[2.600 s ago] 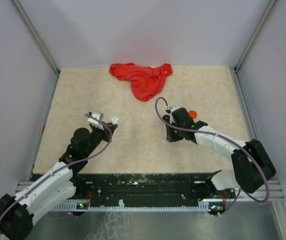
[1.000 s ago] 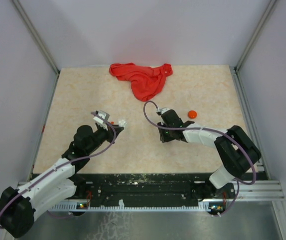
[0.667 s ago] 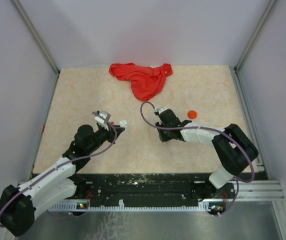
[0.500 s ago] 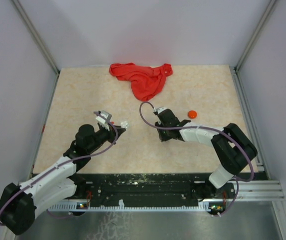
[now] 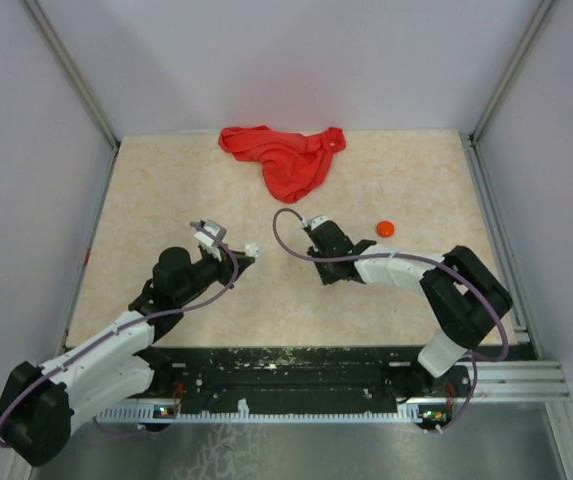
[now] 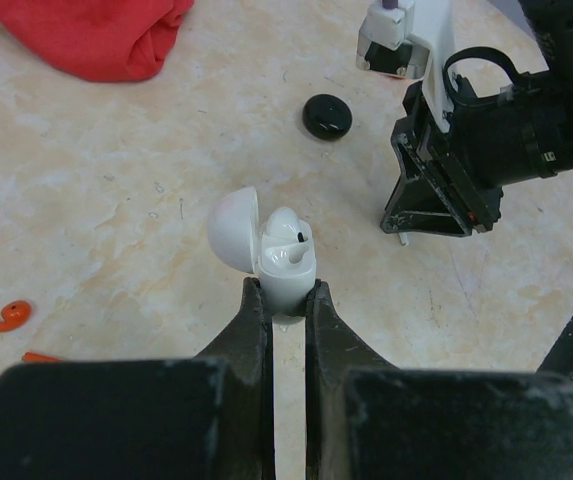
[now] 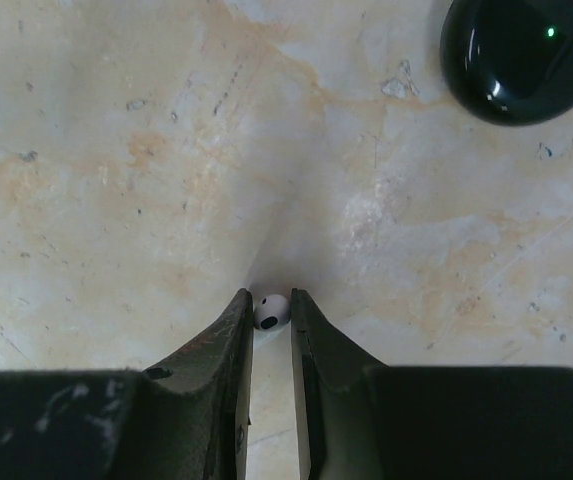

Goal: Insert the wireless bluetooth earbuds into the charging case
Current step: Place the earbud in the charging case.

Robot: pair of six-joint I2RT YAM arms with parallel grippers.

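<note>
Table (image 5: pixel 166 190): marbled beige top; both my arms work near its middle.
Red cloth (image 5: pixel 286 160): bunched at the far edge, well apart from the job.
Left gripper (image 6: pixel 284 300): my fingers are pressed against the base of the white charging case (image 6: pixel 286 268), holding it upright above the table's middle, toward the left edge.
Right gripper (image 7: pixel 270 297): down at the tabletop near the middle, my fingers pinching a white earbud (image 7: pixel 272 312) between their tips.
White charging case: lid hinged back; one white earbud (image 6: pixel 284 225) appears seated inside, and I judge the other socket empty.
Black case (image 7: pixel 521 55): shut, a green light showing, lying just beyond my right fingers; contents hidden.
Round orange case (image 5: pixel 386 228): toward the right edge, too small to tell if it is open.
Orange earbud (image 6: pixel 1 317): loose on the table, left of the white case.
Progress: the white pair looks half done; the pinched bud must be lifted, carried over and seated.
</note>
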